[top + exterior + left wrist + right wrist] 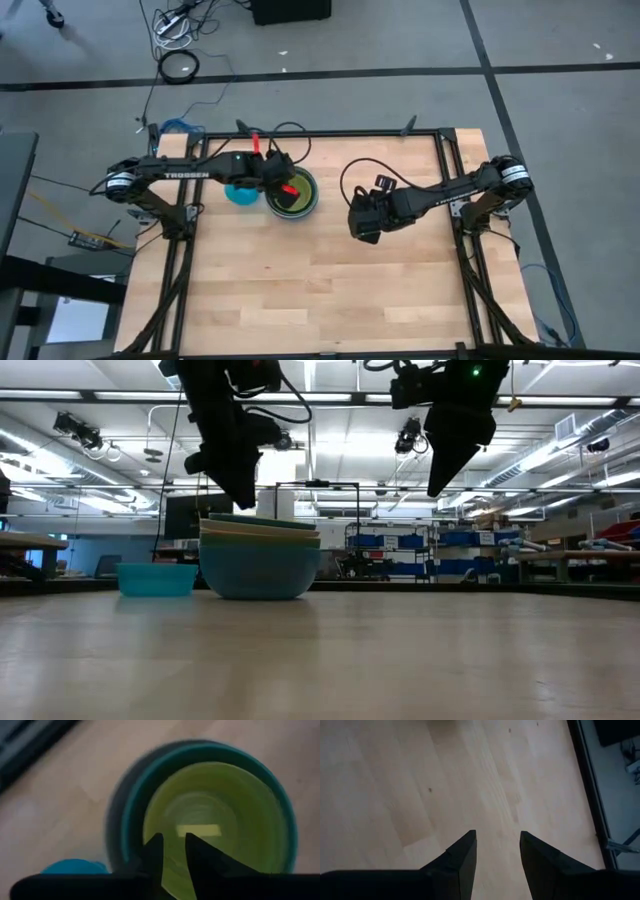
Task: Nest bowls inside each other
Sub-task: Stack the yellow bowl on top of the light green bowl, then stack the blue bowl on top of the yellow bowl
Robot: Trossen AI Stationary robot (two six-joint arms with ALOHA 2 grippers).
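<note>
Two dark arms hang over a pale wood desk point(320, 280). Nearest in the low view is bare desk top. Further back stands a stack of nested bowls point(260, 560), teal outermost, with lime innermost as seen from the left wrist. A small cyan bowl point(156, 578) sits alone just beside the stack.

The left end effector point(172, 851) hangs directly above the stack's mouth, its fingers slightly apart and pinching nothing. The right end effector point(497, 852) hovers over bare desk, well apart from the bowls, fingers spread and empty.

A bowl seems to have just gone into the stack. The cyan bowl is not yet nested; the next move likely calls for lifting clear, then taking it by its rim.

Beyond the desk lies a grey floor with cables, and a bright workshop with shelving.
</note>
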